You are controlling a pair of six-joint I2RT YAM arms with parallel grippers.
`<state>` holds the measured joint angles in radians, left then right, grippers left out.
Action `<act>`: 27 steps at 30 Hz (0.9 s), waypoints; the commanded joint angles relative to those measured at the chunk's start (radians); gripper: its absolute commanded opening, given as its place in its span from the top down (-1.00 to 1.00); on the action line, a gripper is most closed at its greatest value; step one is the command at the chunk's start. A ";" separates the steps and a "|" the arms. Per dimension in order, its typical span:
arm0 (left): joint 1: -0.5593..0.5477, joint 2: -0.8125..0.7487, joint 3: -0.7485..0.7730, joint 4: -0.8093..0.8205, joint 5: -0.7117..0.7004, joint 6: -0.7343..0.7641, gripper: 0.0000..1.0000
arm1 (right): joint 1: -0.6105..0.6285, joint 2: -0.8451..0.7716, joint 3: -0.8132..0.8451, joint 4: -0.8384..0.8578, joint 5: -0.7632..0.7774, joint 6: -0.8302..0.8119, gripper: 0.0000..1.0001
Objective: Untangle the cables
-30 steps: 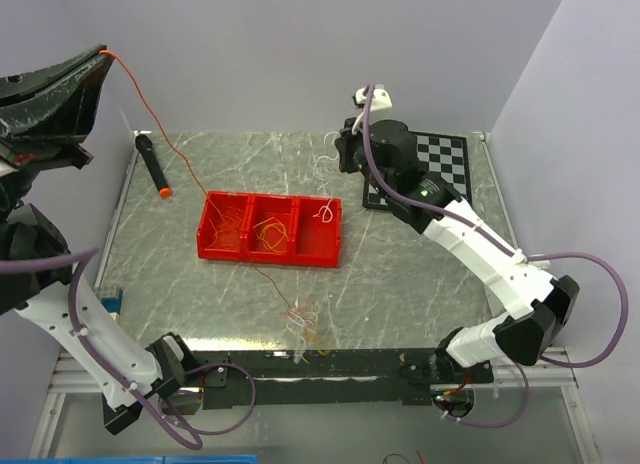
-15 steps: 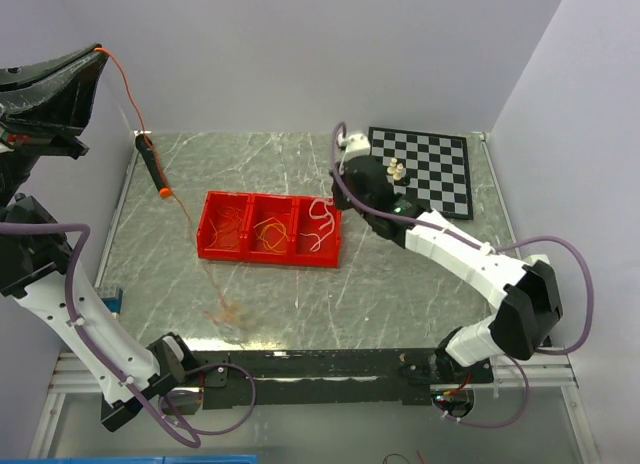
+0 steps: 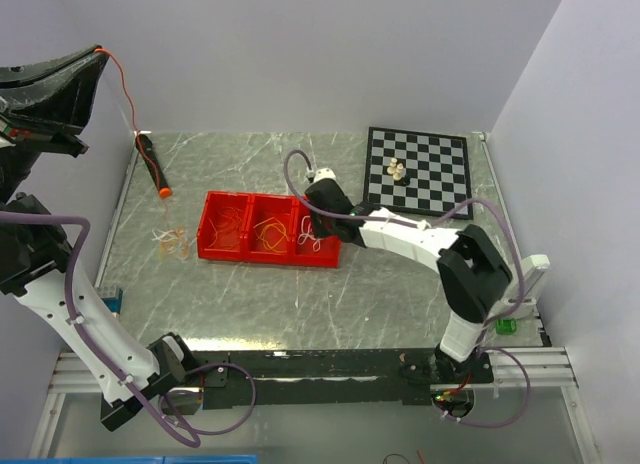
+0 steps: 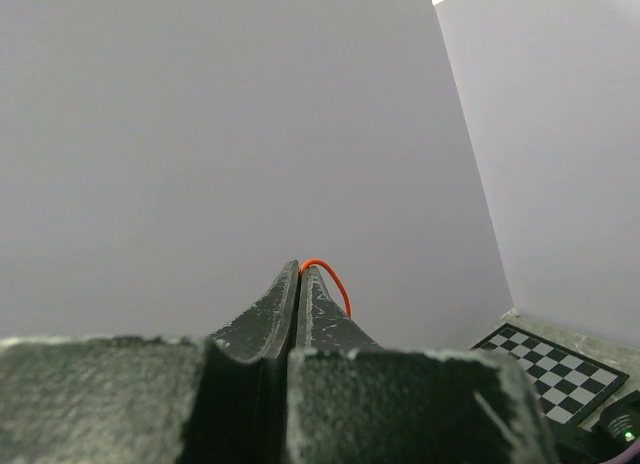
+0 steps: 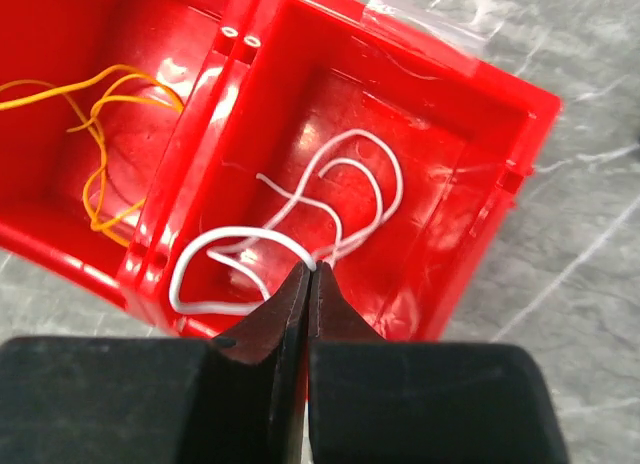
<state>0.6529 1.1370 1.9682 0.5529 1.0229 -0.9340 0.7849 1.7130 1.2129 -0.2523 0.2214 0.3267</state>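
My left jaws (image 3: pixel 98 51) are clenching the end of a red wire (image 3: pixel 126 92), high above the far-left corner of the counter (image 3: pixel 400 294). The wire is running down from them toward a small clump (image 3: pixel 170 240) lying on the counter just left of the tray (image 3: pixel 268 261). My right jaws (image 5: pixel 308 270) are pinching a white wire (image 5: pixel 362 172) and hovering over the tray's right compartment, where the rest of that wire is lying in loose loops. A yellow wire (image 5: pixel 105 119) is sitting in the middle compartment.

I am judging the step in hand to be dropping the white wire into its compartment. To do that well, I am aiming to release low, with my tips inside the walls. That way the springy loops are not flopping over the near wall or across the divider onto the yellow one. Then I am planning to rise straight up, so nothing is snagging on my pads.

On the left, I cannot tell whether the red wire is free of the clump. I am thinking a slow pull is best. If the whole clump is lifting with it, my right jaws should be pinning the clump down.
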 commanded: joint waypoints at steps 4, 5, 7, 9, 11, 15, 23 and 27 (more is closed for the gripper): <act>-0.001 0.000 0.040 0.013 -0.007 -0.012 0.95 | -0.033 0.106 0.192 -0.154 0.049 0.100 0.23; -0.001 0.001 0.041 0.018 -0.009 -0.017 0.95 | -0.036 0.088 0.194 -0.153 0.050 0.103 0.05; -0.001 0.000 0.046 0.031 -0.010 -0.028 0.94 | -0.038 0.028 0.159 -0.116 0.047 0.101 -0.27; -0.001 0.001 0.050 0.051 -0.014 -0.049 0.93 | -0.039 -0.035 0.129 -0.091 0.038 0.097 -0.39; -0.001 0.000 0.046 0.083 -0.015 -0.077 0.92 | -0.041 -0.084 0.106 -0.082 0.024 0.092 -0.43; -0.001 -0.002 0.038 0.134 -0.021 -0.134 0.90 | -0.041 -0.156 0.039 -0.045 0.013 0.097 -0.41; -0.001 -0.006 0.035 0.114 -0.024 -0.126 0.90 | -0.041 -0.099 0.083 -0.102 0.017 0.101 0.05; -0.001 0.001 0.018 0.116 -0.026 -0.138 0.90 | -0.042 -0.118 0.053 0.005 -0.181 0.061 0.48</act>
<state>0.6529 1.1385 1.9919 0.6552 1.0199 -1.0386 0.7479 1.6173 1.2667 -0.3416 0.2016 0.4168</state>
